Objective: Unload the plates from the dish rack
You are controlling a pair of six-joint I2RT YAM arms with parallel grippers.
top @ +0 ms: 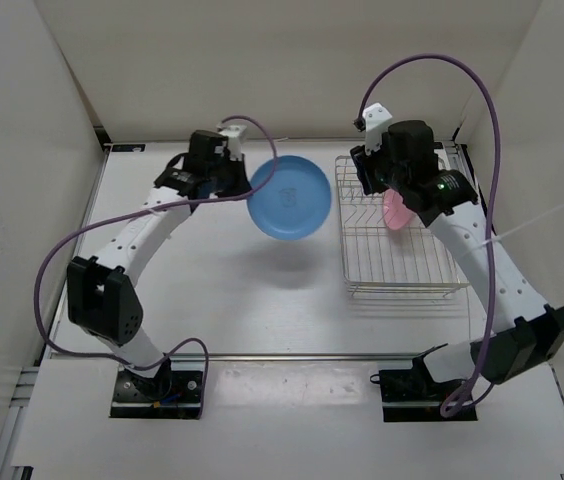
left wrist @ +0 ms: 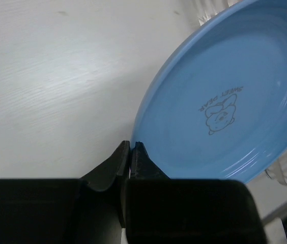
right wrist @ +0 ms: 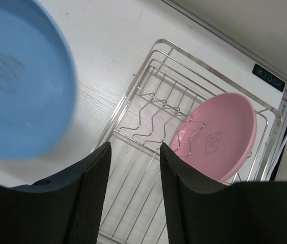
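Note:
My left gripper is shut on the rim of the light blue plate and holds it above the table, left of the dish rack. In the left wrist view the fingertips pinch the plate's edge. The pink plate stands tilted in the rack's wire slots, partly hidden by my right arm; it shows well in the right wrist view. My right gripper is open and empty above the rack, left of the pink plate. The blue plate also shows in the right wrist view.
White walls enclose the table on the left, back and right. The rack sits close to the right wall. A purple cable loops above each arm. Bare table lies in front of the blue plate.

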